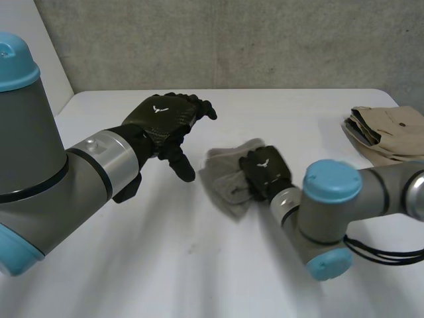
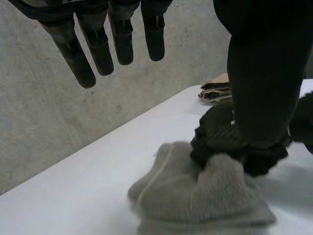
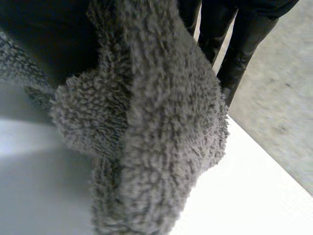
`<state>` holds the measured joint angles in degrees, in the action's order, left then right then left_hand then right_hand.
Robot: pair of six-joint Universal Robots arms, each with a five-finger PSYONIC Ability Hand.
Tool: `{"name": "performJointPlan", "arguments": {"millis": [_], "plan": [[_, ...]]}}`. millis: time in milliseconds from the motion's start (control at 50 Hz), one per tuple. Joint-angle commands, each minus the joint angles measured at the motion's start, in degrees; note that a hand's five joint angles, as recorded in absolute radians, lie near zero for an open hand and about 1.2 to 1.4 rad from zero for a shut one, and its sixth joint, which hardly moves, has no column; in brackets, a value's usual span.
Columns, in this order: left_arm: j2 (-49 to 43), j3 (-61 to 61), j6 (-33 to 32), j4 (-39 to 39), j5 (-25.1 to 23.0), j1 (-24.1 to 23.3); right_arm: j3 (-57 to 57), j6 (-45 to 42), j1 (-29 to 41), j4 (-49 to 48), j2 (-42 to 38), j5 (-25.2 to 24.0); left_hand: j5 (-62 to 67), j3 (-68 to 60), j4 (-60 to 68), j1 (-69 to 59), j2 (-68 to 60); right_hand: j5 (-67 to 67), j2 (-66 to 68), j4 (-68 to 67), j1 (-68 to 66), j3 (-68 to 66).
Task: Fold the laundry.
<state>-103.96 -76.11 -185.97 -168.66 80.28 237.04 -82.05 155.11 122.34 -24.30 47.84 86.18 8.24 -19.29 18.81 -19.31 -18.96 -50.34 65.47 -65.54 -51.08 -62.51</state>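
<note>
A small grey fleecy cloth (image 1: 228, 182) lies bunched near the middle of the white table (image 1: 199, 265). My right hand (image 1: 265, 171) sits on the cloth's right side with its fingers curled into the fleece. In the left wrist view the cloth (image 2: 195, 196) bulges up against that hand (image 2: 225, 132). In the right wrist view a thick fold of the cloth (image 3: 161, 122) stands between thumb and fingers (image 3: 244, 39). My left hand (image 1: 165, 119) hovers open above the table, left of the cloth and apart from it, with its fingers (image 2: 98, 49) straight.
A folded beige garment (image 1: 387, 132) lies at the table's far right edge, also seen past my right hand in the left wrist view (image 2: 215, 90). A grey concrete wall runs behind the table.
</note>
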Motion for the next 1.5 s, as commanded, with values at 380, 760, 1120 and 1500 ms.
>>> {"name": "performJointPlan", "arguments": {"millis": [380, 760, 1120, 1500], "plan": [[-0.81, -0.09, -0.01, -0.09, 0.05, 0.00, 0.47, -13.50, -29.52, 5.75, 2.88, -16.81, 2.24, -1.19, 1.67, -1.17, -1.51, -19.66, 14.53, -14.46, -28.92, -17.49], [-0.90, -0.35, -0.01, -0.26, 0.23, 0.18, 42.73, -3.16, -32.24, 6.36, -7.67, -20.09, 2.24, -1.19, 1.67, -1.17, -1.51, -19.66, 14.53, -14.46, -28.92, -17.49], [-0.90, -1.23, 1.14, -1.67, 0.23, 0.09, 65.09, 0.28, -44.46, 15.24, -26.13, -31.85, 2.24, -1.19, 1.67, -1.17, -1.51, -19.66, 14.53, -14.46, -28.92, -17.49], [-2.22, -1.32, 1.22, -1.76, 0.23, -0.18, 54.28, -0.86, -53.52, 16.74, -25.61, -44.87, 2.57, -1.52, 2.00, -1.50, -1.85, -19.66, 14.53, -14.46, -28.92, -17.49]]}}
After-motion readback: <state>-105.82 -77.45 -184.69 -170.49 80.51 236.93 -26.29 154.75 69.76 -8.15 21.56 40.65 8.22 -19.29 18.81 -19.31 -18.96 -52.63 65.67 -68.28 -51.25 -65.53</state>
